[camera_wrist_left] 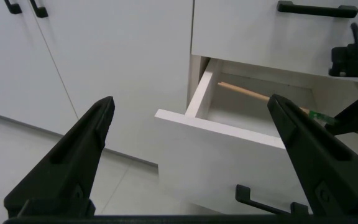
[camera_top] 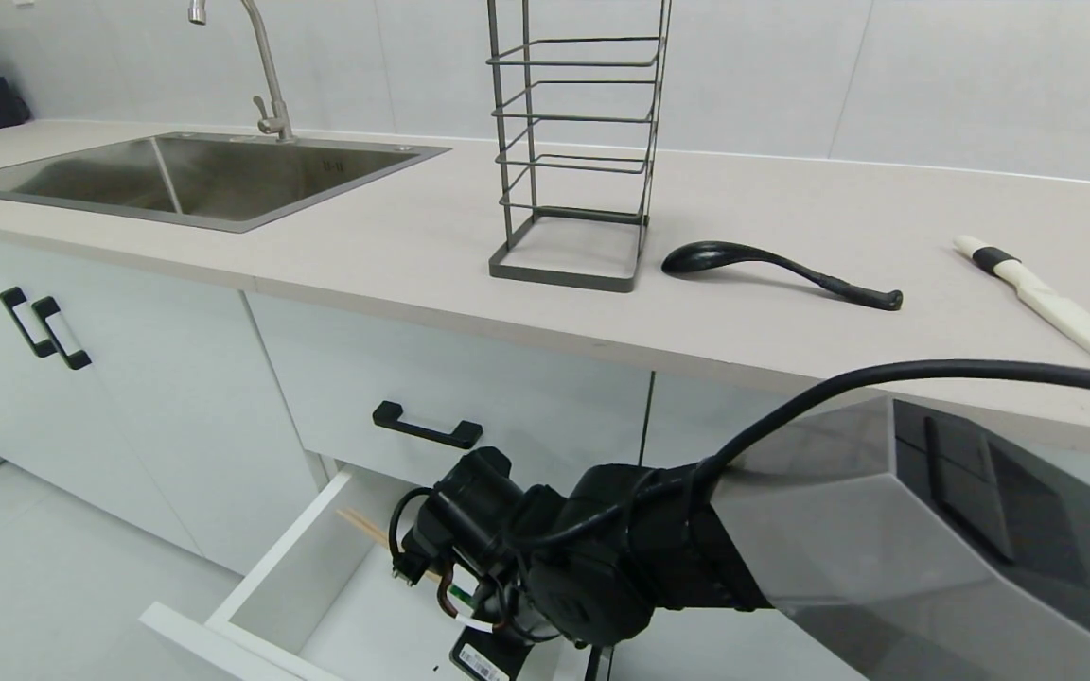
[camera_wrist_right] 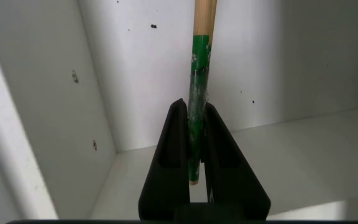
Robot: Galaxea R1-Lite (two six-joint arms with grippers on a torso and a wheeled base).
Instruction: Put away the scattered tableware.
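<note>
- Right hand (camera_wrist_right: 194, 107) pinches green-ended chopsticks (camera_wrist_right: 202, 25) inside the open drawer (camera_top: 272, 566).
- Left hand (camera_wrist_left: 191, 99) spread wide before the drawer.
- Black ladle (camera_top: 772, 268) lies on the counter (camera_top: 413, 246).

A pale countertop (camera_top: 394, 236) has a steel sink (camera_top: 195, 175) set into its left end. A wire rack (camera_top: 573, 161) stands mid-counter, with a black ladle (camera_top: 777, 270) just beside it and a white knife (camera_top: 1051, 305) farther right.
</note>
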